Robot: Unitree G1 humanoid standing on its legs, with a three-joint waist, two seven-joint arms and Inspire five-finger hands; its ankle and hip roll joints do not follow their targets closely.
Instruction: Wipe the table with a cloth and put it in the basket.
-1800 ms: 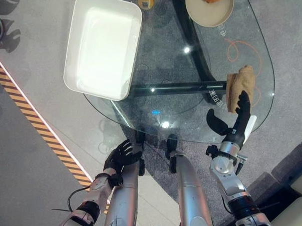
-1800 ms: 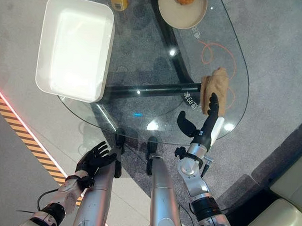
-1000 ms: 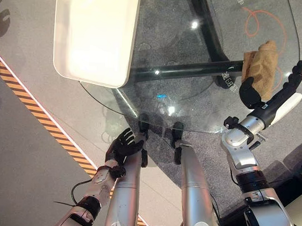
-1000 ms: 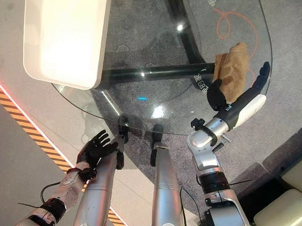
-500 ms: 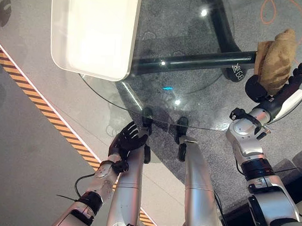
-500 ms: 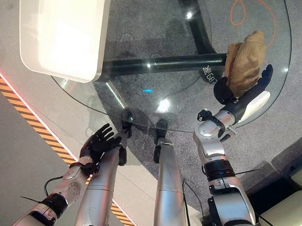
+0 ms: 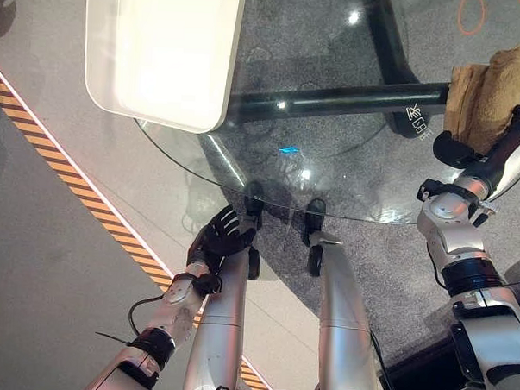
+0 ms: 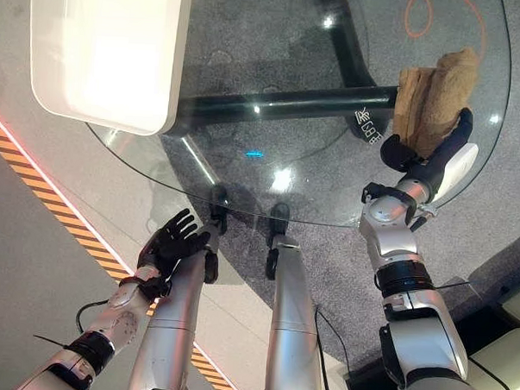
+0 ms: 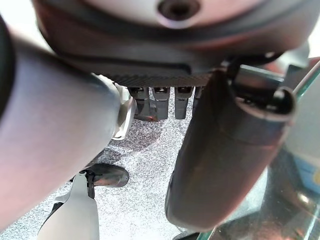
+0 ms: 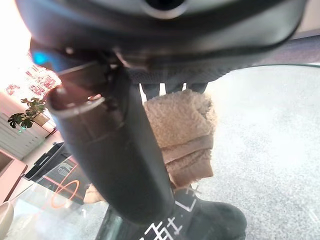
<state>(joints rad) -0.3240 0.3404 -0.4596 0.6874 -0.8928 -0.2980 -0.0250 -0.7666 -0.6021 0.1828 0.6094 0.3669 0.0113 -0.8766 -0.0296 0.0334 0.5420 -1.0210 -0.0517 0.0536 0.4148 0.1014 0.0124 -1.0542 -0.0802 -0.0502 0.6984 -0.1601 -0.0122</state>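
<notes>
Right hand (image 7: 490, 158) has barely moved since a second ago, when it was already up against the right side of the cloth. Now its straight fingers (image 8: 461, 126) lie against the near right side of the cloth, and the thumb (image 7: 452, 152) stands apart at the cloth's near end. The hand is wide and not clamped. The tan cloth lies bunched and folded on the glass at the table's right edge, over the end of the black bar (image 7: 333, 99) that runs beneath the tabletop. In the right wrist view the cloth shows just past the thumb, with the fingers reaching over its far side. A white basket (image 7: 151, 117) sits on the far left part of the table, well apart from the cloth, with its near left corner over the table's edge. The left hand (image 7: 219, 241) hangs below the near edge of the table with its fingers spread and holding nothing. An orange looped line (image 8: 440, 17) marks the glass beyond the cloth.
</notes>
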